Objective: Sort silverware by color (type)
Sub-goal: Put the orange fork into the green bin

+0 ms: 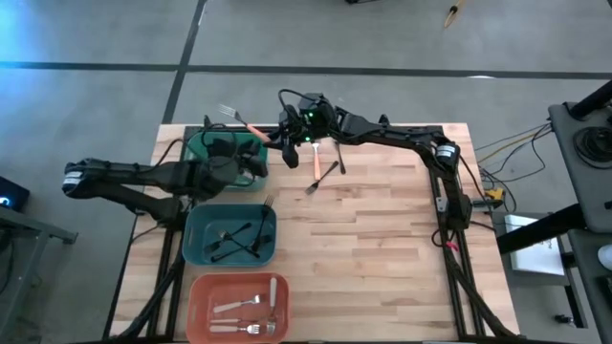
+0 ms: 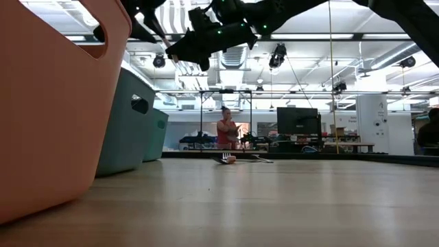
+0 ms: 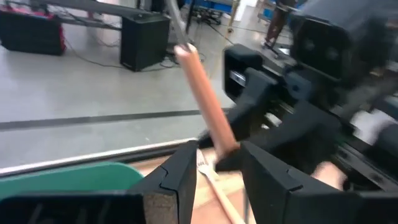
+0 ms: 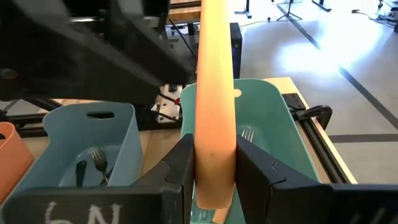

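My right gripper (image 1: 285, 143) hovers by the far right corner of the green bin (image 1: 204, 143), shut on an orange-handled fork (image 1: 251, 126) whose tines (image 1: 227, 113) point far-left. My left gripper (image 1: 264, 161) is open over the green bin's right end, its fingers (image 3: 177, 180) just short of the right gripper. The green bin (image 4: 280, 124) holds at least two forks. An orange fork (image 1: 316, 162) and two black forks (image 1: 325, 178) lie flat on the table to the right of the green bin. Black forks sit in the teal bin (image 1: 229, 236), white-handled ones in the salmon bin (image 1: 239, 306). My right gripper pinches the orange handle near its free end (image 4: 214, 168) between both fingers. The handle rises steeply from the fingertips, across the fingers more than along them. The fork is lifted clear, tilted steeply upward, with its metal tines far from the grip.
Three bins stand in a row along the table's left side: green farthest, teal (image 4: 87, 130) in the middle, salmon (image 2: 48, 103) nearest. Bare wood fills the table's middle and right. A person (image 2: 225, 130) stands in the room beyond the far edge.
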Tool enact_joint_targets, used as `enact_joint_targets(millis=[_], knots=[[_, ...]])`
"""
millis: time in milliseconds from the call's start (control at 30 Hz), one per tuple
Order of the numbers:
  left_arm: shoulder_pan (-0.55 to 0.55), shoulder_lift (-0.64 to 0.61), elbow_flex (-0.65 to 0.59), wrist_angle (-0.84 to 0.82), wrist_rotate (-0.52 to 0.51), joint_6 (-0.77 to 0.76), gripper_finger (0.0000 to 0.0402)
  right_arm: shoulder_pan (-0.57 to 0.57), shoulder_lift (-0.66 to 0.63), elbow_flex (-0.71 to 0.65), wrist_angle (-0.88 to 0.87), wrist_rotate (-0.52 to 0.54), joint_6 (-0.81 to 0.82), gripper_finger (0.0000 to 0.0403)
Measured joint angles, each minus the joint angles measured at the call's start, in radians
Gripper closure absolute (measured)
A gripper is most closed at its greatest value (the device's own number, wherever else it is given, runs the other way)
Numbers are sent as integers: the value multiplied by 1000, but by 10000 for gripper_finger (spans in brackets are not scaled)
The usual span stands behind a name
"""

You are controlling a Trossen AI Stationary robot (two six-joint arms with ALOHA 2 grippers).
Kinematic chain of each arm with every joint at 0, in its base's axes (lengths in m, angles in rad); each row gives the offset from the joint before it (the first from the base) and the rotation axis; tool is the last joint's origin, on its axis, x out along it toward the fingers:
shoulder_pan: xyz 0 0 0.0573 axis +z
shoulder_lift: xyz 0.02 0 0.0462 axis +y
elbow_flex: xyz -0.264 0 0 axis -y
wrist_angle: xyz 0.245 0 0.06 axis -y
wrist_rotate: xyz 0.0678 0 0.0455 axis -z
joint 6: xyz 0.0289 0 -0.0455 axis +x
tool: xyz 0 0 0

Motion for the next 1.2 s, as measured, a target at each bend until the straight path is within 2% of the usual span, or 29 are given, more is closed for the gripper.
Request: enact_joint_targets(millis=[133,333,667,767,900,1200], knots=[[46,7,0,8,3,9,292,0,0,0,0,0,0,328],[98,14,0,110,77,78,291,0,0,0,0,1,-2,328],[167,64,0,171,88,109,295,0,0,0,-3,9,-25,328],[173,72,1,184,89,125,313,1,0,0,-2,9,-26,328],[177,75,5,202,104,111,371,2,0,0,6,15,-37,328],[190,74,5,192,129,122,372,4,1,0,-4,15,-38,328]])
